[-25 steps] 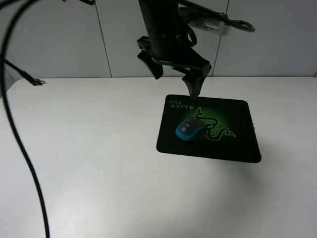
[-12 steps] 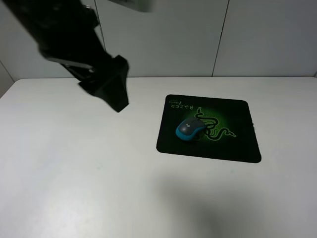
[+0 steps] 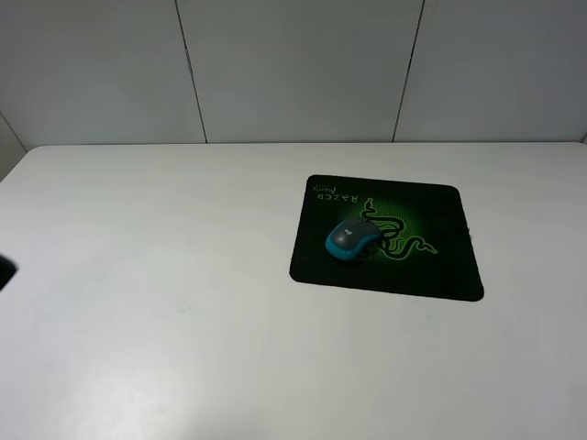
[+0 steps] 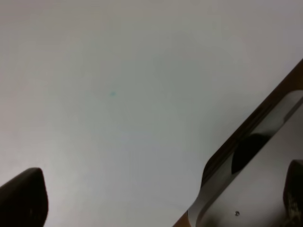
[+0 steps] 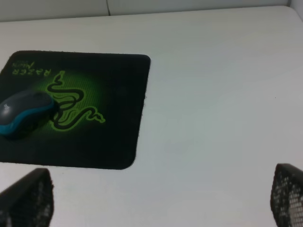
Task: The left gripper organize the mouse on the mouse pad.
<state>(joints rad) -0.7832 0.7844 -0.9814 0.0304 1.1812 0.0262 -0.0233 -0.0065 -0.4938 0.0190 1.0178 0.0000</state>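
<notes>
Mouse (image 3: 352, 239), small and rounded with a dark grey top and teal-blue sides, rests on the black rectangular mouse pad (image 3: 431, 270) with rounded corners, on the left part of the pad's glowing green snake emblem (image 3: 399, 234). Small green lettering (image 3: 335, 196) sits at the pad's far left corner. The pad lies on the white table (image 3: 165, 302). The black left gripper (image 4: 156, 201) hangs over bare table well away from the pad, its fingertips spread wide apart; the right gripper (image 5: 163, 201) is likewise spread, near the pad.
</notes>
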